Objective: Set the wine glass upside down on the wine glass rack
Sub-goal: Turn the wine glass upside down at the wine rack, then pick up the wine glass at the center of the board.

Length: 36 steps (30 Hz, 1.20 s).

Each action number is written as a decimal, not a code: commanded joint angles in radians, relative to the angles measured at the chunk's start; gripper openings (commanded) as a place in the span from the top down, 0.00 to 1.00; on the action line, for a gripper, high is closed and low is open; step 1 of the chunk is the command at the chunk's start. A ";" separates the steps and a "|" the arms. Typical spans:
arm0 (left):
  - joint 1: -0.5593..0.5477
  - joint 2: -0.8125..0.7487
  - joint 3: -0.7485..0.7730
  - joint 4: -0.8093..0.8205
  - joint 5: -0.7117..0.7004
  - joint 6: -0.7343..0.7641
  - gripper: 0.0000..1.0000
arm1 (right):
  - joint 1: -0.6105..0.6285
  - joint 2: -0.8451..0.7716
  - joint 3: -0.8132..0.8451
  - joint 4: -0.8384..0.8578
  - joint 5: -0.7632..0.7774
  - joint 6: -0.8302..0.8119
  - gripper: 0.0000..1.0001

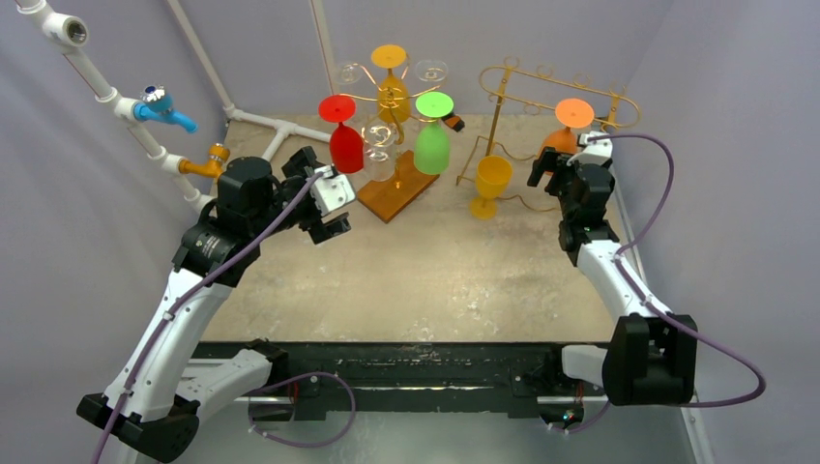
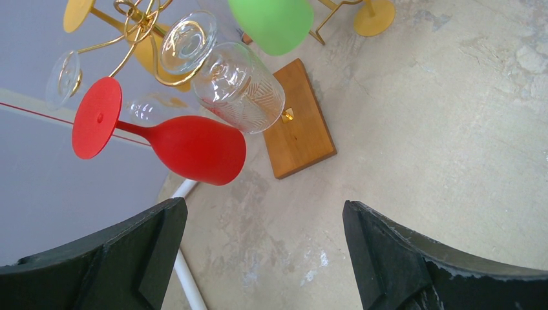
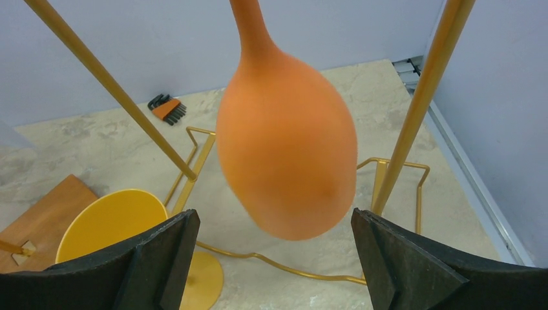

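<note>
One orange wine glass [image 1: 572,118] hangs upside down on the gold wire rack [image 1: 541,89] at the table's right rear, its flat foot uppermost. The lower bowl is hidden behind the right gripper [image 1: 558,166], whose fingers stand apart. From above I count one red glass [image 1: 344,145], one green glass [image 1: 431,143] and one yellow-footed glass on the tree rack with the wooden base [image 1: 392,196]. At least three clear glasses hang there too, hard to tell apart. One yellow glass [image 1: 491,184] stands upright on the table.

The left wrist view shows the left gripper [image 1: 322,193] spread wide and empty. The red glass hangs whole, the green bowl is cut off by the top edge, and one ribbed clear glass [image 2: 238,84] hangs between them.

In the right wrist view the orange bowl, smooth and egg-shaped, hangs between the released fingers and touches neither. Its stem runs out of frame. Two rack posts flank it, and one set of hex keys [image 3: 165,107] lies behind.
</note>
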 commanded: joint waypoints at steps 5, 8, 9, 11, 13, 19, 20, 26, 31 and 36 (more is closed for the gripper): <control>0.000 -0.005 0.022 0.011 -0.005 0.016 0.00 | -0.005 -0.012 0.035 0.007 0.032 0.024 0.01; 0.001 -0.006 0.020 0.012 -0.005 0.017 0.00 | -0.004 -0.042 0.020 -0.007 0.031 0.049 0.01; 0.001 -0.006 0.018 0.013 -0.006 0.018 0.00 | -0.004 -0.059 0.012 -0.011 0.030 0.059 0.01; 0.000 -0.006 0.017 0.013 -0.011 0.018 0.00 | -0.004 -0.108 -0.016 -0.025 0.039 0.067 0.01; 0.000 -0.006 0.016 0.012 -0.015 0.017 0.00 | -0.004 -0.156 -0.041 -0.048 0.028 0.093 0.01; 0.000 -0.008 0.021 -0.010 -0.012 -0.005 0.00 | 0.016 -0.318 -0.116 -0.148 0.000 0.208 0.01; 0.000 -0.007 0.022 -0.016 -0.012 -0.008 0.00 | 0.045 -0.330 -0.115 -0.172 0.005 0.227 0.02; 0.000 0.007 0.043 -0.055 -0.041 -0.029 0.00 | 0.250 -0.234 -0.001 -0.329 0.103 0.343 0.14; 0.000 -0.013 0.042 -0.061 -0.055 -0.027 0.00 | 0.303 -0.102 0.156 -0.474 0.150 0.462 0.17; 0.000 -0.028 0.038 -0.068 -0.059 -0.025 0.00 | 0.339 -0.049 0.208 -0.453 0.201 0.483 0.18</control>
